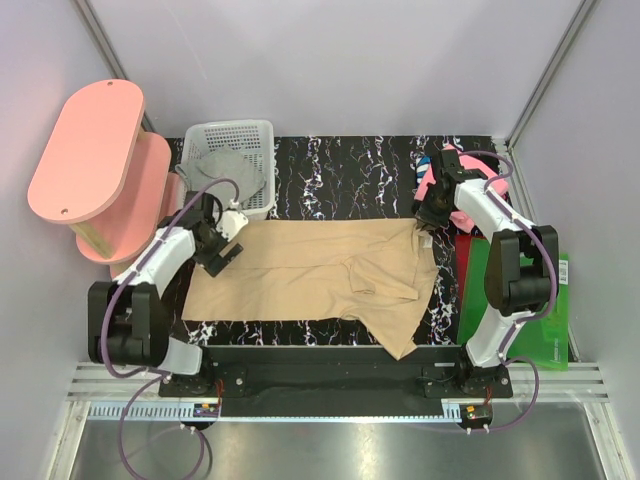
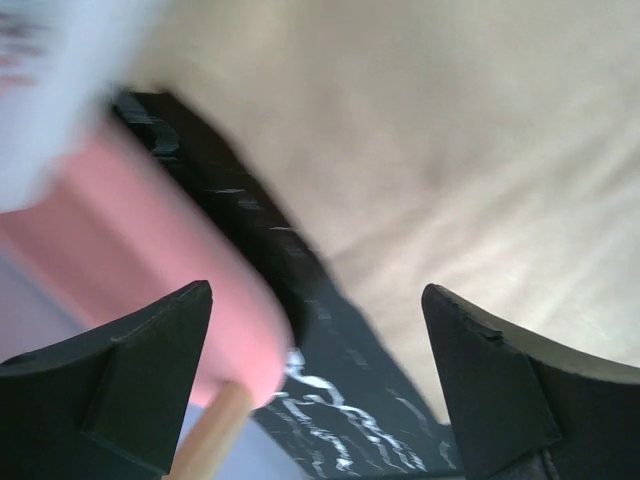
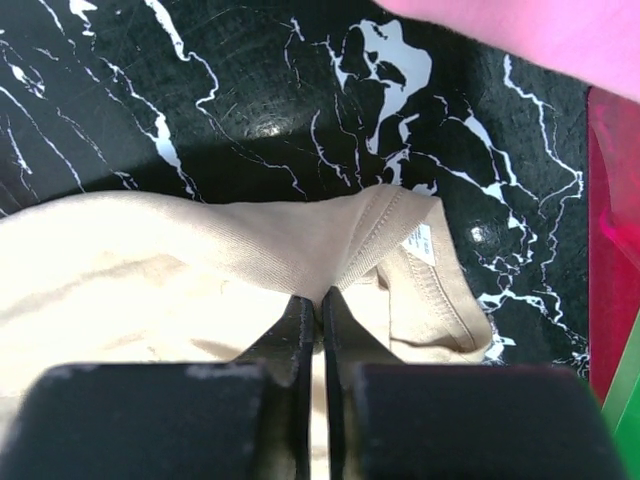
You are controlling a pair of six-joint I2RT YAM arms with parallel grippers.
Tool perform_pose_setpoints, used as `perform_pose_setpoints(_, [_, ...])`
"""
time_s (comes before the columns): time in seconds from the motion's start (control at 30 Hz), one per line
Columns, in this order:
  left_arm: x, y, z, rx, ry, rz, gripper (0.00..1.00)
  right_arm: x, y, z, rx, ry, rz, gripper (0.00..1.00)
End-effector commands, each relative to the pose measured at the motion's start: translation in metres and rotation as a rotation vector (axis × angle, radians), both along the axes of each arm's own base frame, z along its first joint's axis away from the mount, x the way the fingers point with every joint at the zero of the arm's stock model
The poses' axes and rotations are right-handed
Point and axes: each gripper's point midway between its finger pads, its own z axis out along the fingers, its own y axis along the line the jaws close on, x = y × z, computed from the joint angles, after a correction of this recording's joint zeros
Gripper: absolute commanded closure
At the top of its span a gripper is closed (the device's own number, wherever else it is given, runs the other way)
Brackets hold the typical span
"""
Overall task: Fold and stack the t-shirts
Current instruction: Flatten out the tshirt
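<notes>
The tan t-shirt point(image 1: 310, 270) lies spread flat across the black marbled table, its neck end to the right. My right gripper point(image 1: 428, 222) is shut on a fold of this shirt just beside the collar point(image 3: 321, 296), near the small white neck label point(image 3: 420, 243). My left gripper point(image 1: 225, 246) hovers open at the shirt's left edge with nothing between its fingers point(image 2: 315, 385); the tan cloth point(image 2: 450, 150) fills that view's upper right. A grey t-shirt point(image 1: 222, 166) sits in the white basket. The pink t-shirt point(image 1: 441, 178) lies behind my right arm and shows at the top edge point(image 3: 520, 30) of the right wrist view.
A white mesh basket point(image 1: 258, 135) stands at the back left. A pink stool point(image 1: 90, 150) stands left of the table, close beside my left gripper point(image 2: 120, 250). A green sheet point(image 1: 520, 305) and a red item point(image 3: 612, 230) lie along the right side.
</notes>
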Motion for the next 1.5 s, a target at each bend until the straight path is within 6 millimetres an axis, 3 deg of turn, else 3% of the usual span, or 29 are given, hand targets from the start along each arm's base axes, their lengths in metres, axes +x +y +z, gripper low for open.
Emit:
perform_pose_setpoints(0.0, [-0.018,-0.014,-0.03,-0.073,0.129,0.011,0.09,0.012,0.002,0.018,0.014,-0.072,0.013,0.82])
perform_pose_setpoints(0.13, [0.019,-0.022,-0.015,-0.127,0.071,0.066,0.1,0.01,0.001,0.022,0.014,-0.08,0.013,0.54])
perform_pose_setpoints(0.2, [0.03,-0.026,-0.005,-0.152,0.051,0.072,0.1,0.008,-0.001,0.027,0.004,-0.095,0.011,0.24])
perform_pose_setpoints(0.3, [0.044,-0.028,0.017,-0.167,-0.003,0.084,0.1,0.004,-0.011,0.043,-0.035,-0.138,-0.015,0.09])
perform_pose_setpoints(0.37, [0.052,-0.021,0.028,-0.147,-0.055,0.11,0.09,0.004,-0.009,0.061,-0.023,-0.193,-0.016,0.08])
perform_pose_setpoints(0.5, [0.07,-0.007,0.041,-0.102,-0.156,0.172,0.08,0.005,0.014,0.087,0.048,-0.262,0.035,0.13])
perform_pose_setpoints(0.67, [0.089,0.003,0.028,-0.053,-0.134,0.221,0.09,-0.009,0.06,0.096,0.116,-0.27,0.143,0.17])
perform_pose_setpoints(0.87, [0.116,0.008,0.025,-0.036,-0.154,0.255,0.09,-0.039,0.094,0.07,0.137,-0.184,0.213,0.18])
perform_pose_setpoints(1.0, [0.14,0.011,0.029,-0.029,-0.175,0.274,0.08,-0.06,0.104,0.047,0.133,-0.124,0.235,0.18])
perform_pose_setpoints(1.2, [0.156,0.024,0.033,0.006,-0.195,0.307,0.08,-0.076,0.104,0.037,0.133,-0.097,0.237,0.21])
perform_pose_setpoints(1.27, [0.151,0.019,0.036,-0.021,-0.189,0.296,0.08,-0.079,0.103,0.037,0.13,-0.095,0.236,0.21])
perform_pose_setpoints(1.37, [0.128,0.006,0.051,-0.079,-0.186,0.247,0.07,-0.082,0.102,0.036,0.13,-0.09,0.235,0.21])
perform_pose_setpoints(1.47, [0.092,-0.007,0.07,-0.114,-0.198,0.158,0.06,-0.09,0.1,0.032,0.131,-0.065,0.237,0.21])
